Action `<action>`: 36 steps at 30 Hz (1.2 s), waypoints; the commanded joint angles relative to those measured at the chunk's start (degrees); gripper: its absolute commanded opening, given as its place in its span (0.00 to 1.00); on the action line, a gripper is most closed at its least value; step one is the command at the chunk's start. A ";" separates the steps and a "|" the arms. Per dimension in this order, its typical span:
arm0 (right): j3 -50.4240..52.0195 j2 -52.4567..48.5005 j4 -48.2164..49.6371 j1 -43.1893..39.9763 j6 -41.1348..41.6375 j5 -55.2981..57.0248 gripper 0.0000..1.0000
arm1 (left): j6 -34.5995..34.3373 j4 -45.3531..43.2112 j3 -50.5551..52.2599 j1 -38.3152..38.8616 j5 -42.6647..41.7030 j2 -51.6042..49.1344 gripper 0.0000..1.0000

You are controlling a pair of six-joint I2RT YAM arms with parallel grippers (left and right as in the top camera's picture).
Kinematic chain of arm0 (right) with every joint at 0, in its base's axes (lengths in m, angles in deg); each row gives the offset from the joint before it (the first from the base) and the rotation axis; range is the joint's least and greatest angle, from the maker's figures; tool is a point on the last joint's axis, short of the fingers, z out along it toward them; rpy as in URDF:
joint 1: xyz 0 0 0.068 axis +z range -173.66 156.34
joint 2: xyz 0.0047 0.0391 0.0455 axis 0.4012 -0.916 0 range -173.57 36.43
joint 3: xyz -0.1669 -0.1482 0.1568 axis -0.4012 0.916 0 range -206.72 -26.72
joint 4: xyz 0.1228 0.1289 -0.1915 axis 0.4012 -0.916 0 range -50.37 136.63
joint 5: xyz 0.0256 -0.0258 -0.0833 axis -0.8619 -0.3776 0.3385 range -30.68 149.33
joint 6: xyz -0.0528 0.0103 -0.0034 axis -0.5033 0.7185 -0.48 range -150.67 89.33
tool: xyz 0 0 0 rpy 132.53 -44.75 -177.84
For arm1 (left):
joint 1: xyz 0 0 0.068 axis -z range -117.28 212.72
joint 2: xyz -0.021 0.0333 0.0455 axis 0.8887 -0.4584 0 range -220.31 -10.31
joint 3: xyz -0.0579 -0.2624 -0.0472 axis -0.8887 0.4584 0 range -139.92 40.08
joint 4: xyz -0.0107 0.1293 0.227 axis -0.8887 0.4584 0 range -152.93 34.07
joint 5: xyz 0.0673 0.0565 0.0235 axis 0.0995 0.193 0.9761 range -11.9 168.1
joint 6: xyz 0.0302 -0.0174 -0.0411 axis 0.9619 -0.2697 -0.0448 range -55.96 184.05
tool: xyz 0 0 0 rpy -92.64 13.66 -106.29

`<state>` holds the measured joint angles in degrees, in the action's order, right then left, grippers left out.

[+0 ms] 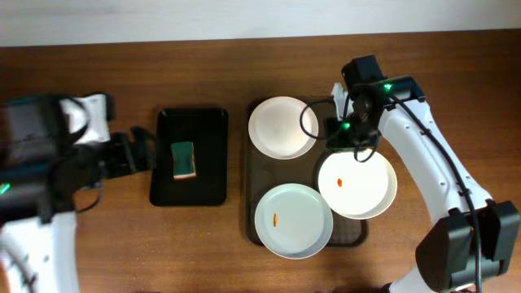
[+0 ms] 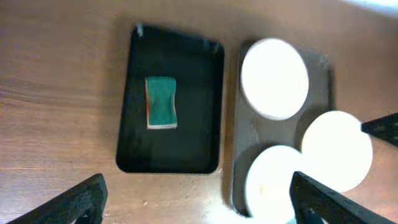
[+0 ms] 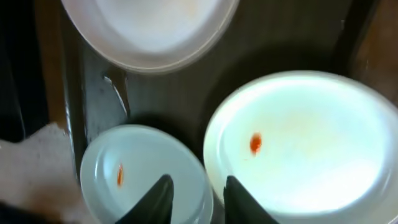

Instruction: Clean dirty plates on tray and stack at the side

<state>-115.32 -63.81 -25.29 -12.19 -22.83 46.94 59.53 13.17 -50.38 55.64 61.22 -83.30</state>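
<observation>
White arms (image 1: 415, 155), black fingers (image 2: 78, 199), black cable (image 1: 303, 122), green lights (image 1: 388, 85).

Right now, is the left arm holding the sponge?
No, the sponge lies in the small black tray, clear of the open left fingers.

You have a brown wooden table (image 1: 122, 244) carrying two things directly: a smaller black tray (image 1: 210, 163) toward the left arm's side and, just beside it, the large dark brown tray (image 1: 260, 171), both lying flat.

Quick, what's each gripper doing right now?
Left gripper: open, holding nothing.
Right gripper: jaws slightly apart in the air above the plates, holding nothing.
</observation>
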 commanded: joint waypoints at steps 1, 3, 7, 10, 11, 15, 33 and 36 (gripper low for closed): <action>1.42 -0.35 -2.25 -3.39 1.60 -0.48 0.30 | 1.55 -0.68 2.49 6.47 8.13 -4.96 1.00; 14.27 -0.35 -0.09 -6.54 -7.96 -10.38 0.35 | 1.55 -2.43 2.49 7.78 8.11 -10.64 1.00; 24.57 -0.35 9.70 -2.51 -2.91 -5.22 0.31 | 1.53 -4.66 2.49 7.78 6.43 -12.04 1.00; 26.23 -0.15 16.79 -2.78 -1.38 -3.45 0.29 | 1.55 -4.96 2.49 7.78 5.62 -12.04 1.00; 25.99 -0.07 17.40 -2.95 -1.36 -3.54 0.29 | 1.55 -4.96 2.49 7.78 5.60 -12.04 1.00; 23.96 1.18 16.96 -4.90 -0.48 -2.23 0.25 | 1.55 -5.11 2.49 7.78 5.60 -12.09 1.00; 25.59 2.71 14.51 -30.45 2.89 -0.39 0.28 | 1.57 -6.97 2.51 7.78 5.75 -12.09 1.00; 25.59 2.78 16.06 -30.51 0.37 -5.20 0.28 | 1.57 -6.91 2.51 7.78 5.75 -12.09 1.00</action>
<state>-90.07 -61.98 -9.79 -42.70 -21.33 45.59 60.03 6.39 -47.78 63.29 67.62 -95.93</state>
